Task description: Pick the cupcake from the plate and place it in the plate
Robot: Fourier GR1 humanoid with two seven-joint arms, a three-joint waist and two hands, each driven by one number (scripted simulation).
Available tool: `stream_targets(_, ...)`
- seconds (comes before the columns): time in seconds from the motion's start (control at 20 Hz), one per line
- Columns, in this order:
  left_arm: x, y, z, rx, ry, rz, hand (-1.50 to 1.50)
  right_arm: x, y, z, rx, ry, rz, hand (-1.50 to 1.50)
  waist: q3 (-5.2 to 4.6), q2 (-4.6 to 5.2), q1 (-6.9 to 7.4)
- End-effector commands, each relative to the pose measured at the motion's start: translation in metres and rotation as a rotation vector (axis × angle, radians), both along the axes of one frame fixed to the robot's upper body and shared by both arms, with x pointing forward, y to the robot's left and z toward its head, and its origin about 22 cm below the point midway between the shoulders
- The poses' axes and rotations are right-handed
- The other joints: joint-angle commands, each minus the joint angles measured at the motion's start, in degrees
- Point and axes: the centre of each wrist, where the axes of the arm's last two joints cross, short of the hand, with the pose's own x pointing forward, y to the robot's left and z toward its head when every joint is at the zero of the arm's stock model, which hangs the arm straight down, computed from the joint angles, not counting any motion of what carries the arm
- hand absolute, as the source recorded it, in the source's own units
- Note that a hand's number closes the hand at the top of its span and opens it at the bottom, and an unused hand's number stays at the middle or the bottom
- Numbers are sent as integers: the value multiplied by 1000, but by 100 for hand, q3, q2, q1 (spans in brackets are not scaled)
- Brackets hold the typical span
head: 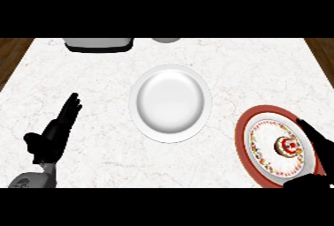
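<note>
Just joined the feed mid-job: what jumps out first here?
The big white plate, bare, dead centre. Next the red-rimmed plate at the right, carrying the cupcake, with the right hand open beside it. The left hand rests open at lower left.

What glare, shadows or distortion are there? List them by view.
Head view: the white plate looks stretched taller than wide, with a soft sheen, no hard glare; the black left hand, lower left, and right hand read as flat silhouettes; the cupcake on the red-rimmed plate casts no clear shadow.
</note>
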Motion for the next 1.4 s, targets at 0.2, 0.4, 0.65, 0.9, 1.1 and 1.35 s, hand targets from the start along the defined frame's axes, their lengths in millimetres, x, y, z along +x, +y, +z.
stream_targets(0.2,4,1,-9,5,18,-19,0,16,16,-10,-75,22,-20,-150,-2,-1,-14)
stream_targets(0.4,1,7,9,-14,-7,11,0,17,-19,-48,-80,58,-32,-150,1,1,-2)
stream_targets(0.65,-18,2,-3,-15,3,-8,0,34,-12,-45,-25,109,66,150,0,-1,18)
stream_targets(0.9,-11,-4,-12,2,16,-2,0,36,-12,-54,-4,45,100,150,-1,-1,-7)
stream_targets(1.1,2,10,-6,-10,13,16,0,29,8,-68,-36,-5,124,150,-1,1,-20)
stream_targets(1.35,-6,-11,-7,15,13,0,0,19,0,-47,-148,-175,70,150,-2,-9,-43)
